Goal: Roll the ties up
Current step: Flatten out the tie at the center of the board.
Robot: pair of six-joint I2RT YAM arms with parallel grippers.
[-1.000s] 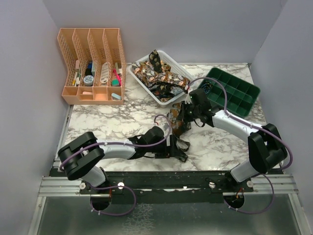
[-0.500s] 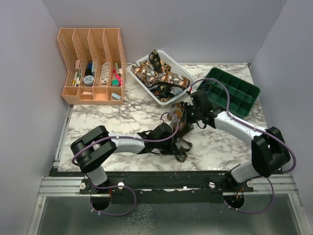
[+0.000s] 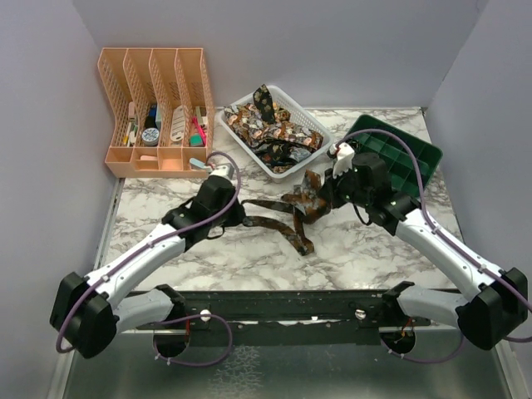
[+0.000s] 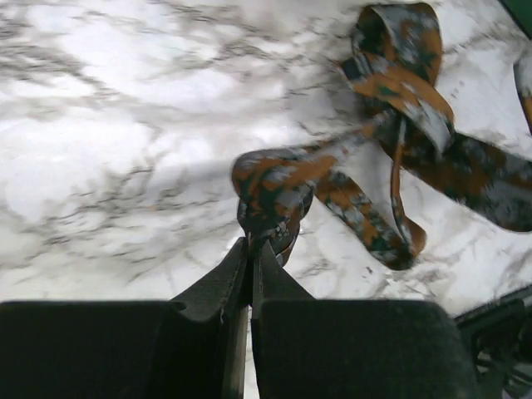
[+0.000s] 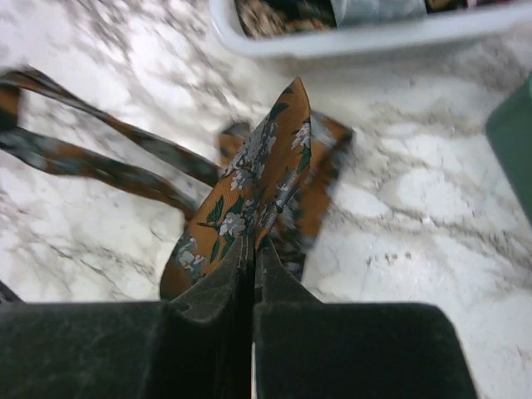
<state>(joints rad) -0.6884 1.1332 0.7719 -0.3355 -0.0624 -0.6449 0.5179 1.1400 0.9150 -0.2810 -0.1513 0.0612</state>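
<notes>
A: Grip?
B: Left hand [image 4: 249, 247] closed on narrow loop of tie [image 4: 278, 179]; right hand [image 5: 252, 243] pinching its wide end.
A: Whereabouts?
B: Middle of tabletop [image 3: 150, 208], stretched between both; 6 o'clock of white basket [image 3: 247, 148].

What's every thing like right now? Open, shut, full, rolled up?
tie: not rolled, hanging over the table, held by both grippers
left gripper: shut on the tie
right gripper: shut on the tie
basket: holds a heap of ties, none rolled
green tray: pockets that show look empty but for a small dark thing at the back left
orange rack: standing, slots hold small things
</notes>
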